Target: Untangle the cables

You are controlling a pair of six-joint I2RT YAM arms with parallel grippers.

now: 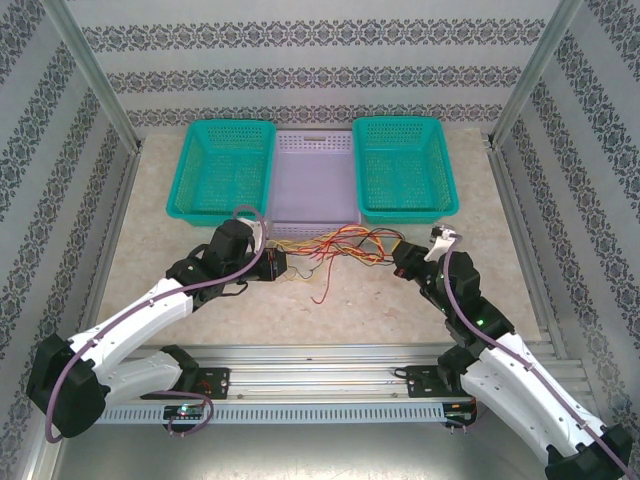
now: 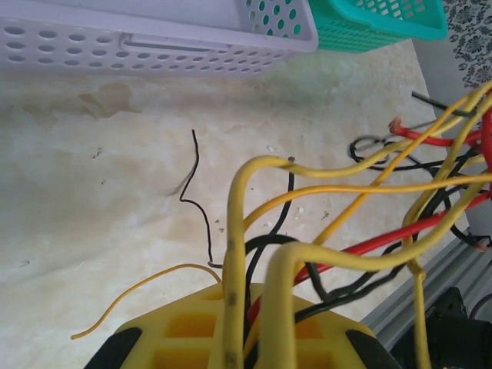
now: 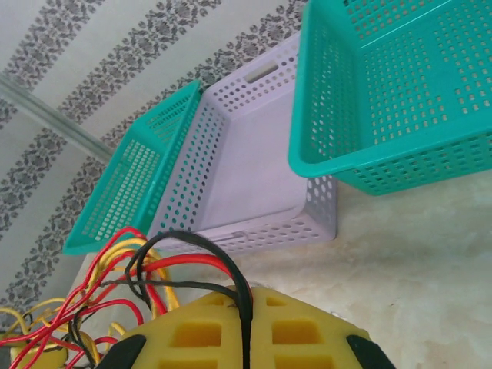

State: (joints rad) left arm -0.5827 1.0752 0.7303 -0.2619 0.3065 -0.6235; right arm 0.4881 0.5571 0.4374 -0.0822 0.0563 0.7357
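- Pulling apart could cinch the thin black, yellow and red cables (image 1: pixel 335 248), stretched between both arms just before the lilac perforated plastic basket (image 1: pixel 314 180), into a tighter knot.
- Left gripper (image 1: pixel 277 263) is clamped on yellow strands, right gripper (image 1: pixel 402 262) on a black one; either could slip.
- Pale marbled desk (image 1: pixel 400 310), faintly stained; patterned wallpaper walls (image 1: pixel 320 60) around.

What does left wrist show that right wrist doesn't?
Left wrist: yellow cables clamped in the left gripper, a loose black wire lying on the table, the rail.
Right wrist: a black cable pinched in the right gripper, the lilac basket seen from inside, the left teal basket, wallpaper.
Both: lilac basket, right teal basket, red cables, table.
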